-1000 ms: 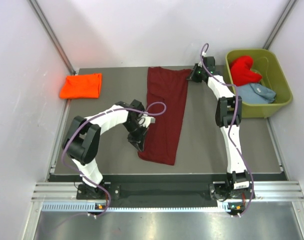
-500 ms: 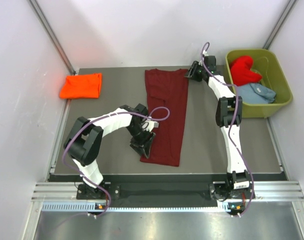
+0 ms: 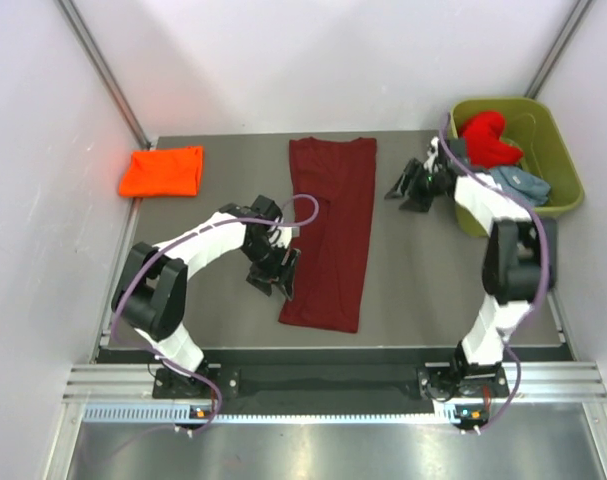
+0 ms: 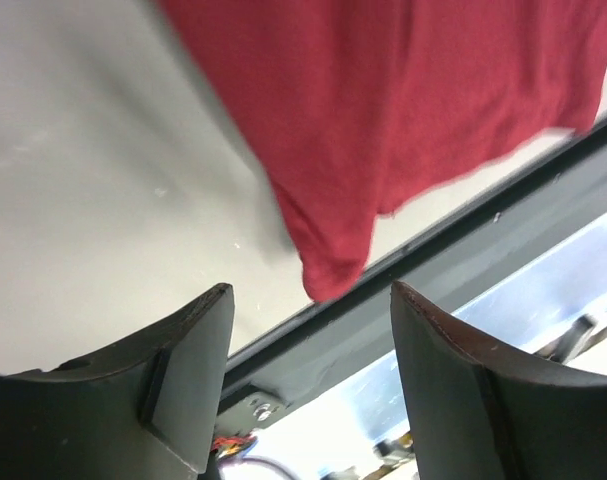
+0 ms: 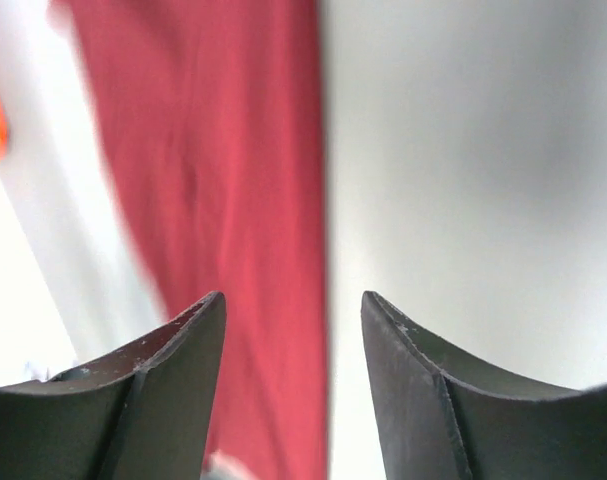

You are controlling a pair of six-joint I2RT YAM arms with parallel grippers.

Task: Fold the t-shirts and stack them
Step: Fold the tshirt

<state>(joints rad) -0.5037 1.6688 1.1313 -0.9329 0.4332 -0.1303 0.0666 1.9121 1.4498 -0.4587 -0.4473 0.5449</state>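
The dark maroon t-shirt (image 3: 331, 235) lies flat on the table as a long narrow strip, running from the back edge toward the front. My left gripper (image 3: 273, 278) is open just off the strip's left edge near its front end, holding nothing. In the left wrist view the maroon t-shirt (image 4: 403, 110) has its corner ahead of the open left gripper (image 4: 311, 290). My right gripper (image 3: 403, 190) is open to the right of the strip, apart from it. The right wrist view shows the maroon t-shirt (image 5: 233, 180) beyond the open right gripper (image 5: 293, 297). An orange t-shirt (image 3: 163, 171) lies folded at the back left.
An olive-green tub (image 3: 503, 103) stands at the back right, holding a bright red t-shirt (image 3: 486, 140) and a grey-blue t-shirt (image 3: 523, 185). The right arm reaches across the tub's front left corner. White walls close in the sides and the back.
Both grippers have opened and let go of the maroon t-shirt. The right arm has swung toward the front and to the right, toward the tub. The left gripper has barely moved.
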